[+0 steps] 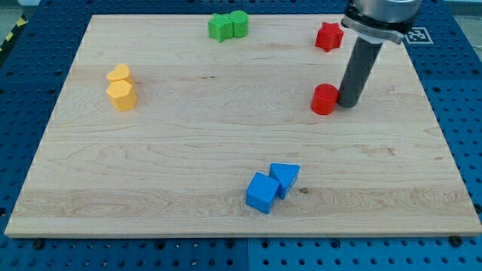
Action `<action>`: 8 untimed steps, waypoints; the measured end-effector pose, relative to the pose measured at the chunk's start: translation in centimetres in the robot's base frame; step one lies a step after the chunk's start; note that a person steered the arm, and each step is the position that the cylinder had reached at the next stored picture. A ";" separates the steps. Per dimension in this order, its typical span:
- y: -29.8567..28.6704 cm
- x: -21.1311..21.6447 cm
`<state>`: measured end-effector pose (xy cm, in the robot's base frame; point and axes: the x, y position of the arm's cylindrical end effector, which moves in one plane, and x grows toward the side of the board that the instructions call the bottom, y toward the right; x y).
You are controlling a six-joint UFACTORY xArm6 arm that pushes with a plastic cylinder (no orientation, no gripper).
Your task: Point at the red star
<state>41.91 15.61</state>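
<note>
Wooden table (pixel 188 135), light maple grain, set on a blue perforated base (pixel 459 113). Red star (pixel 328 36): lying flat near the table's far edge, at about 1 o'clock from table centre, apart from every other block. Red cylinder (pixel 324 99): at about 3 o'clock from table centre, directly at 6 o'clock from the red star, well apart from it. My tip (pixel 349 105): lower end of a dark upright rod, standing just beside the red cylinder at its 3 o'clock side, touching or very nearly so; contact cannot be told for certain. Tip at roughly 5 o'clock from the red star, well apart from it. Jaws: none fitted, arm ending in the plain rod, so no open or closed state to record. Green blocks, two, touching: green star-like block (pixel 220 28) with green cylinder (pixel 239 23) at its 3 o'clock, at 12 o'clock on the table. Yellow blocks, two, touching: yellow heart-like block (pixel 119 74) with yellow hexagonal block (pixel 122 95) at its 6 o'clock, at 9 o'clock on the table. Blue blocks, two, touching: blue cube (pixel 262 193) with blue triangular block (pixel 285 178) at its 2 o'clock, at 6 o'clock on the table.
</note>
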 end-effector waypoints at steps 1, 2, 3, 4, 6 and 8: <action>-1.5 0.0; -3.2 -0.1; -4.9 -0.1; -0.6 0.1; 18.1 -6.1; 16.4 -19.9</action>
<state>22.03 32.04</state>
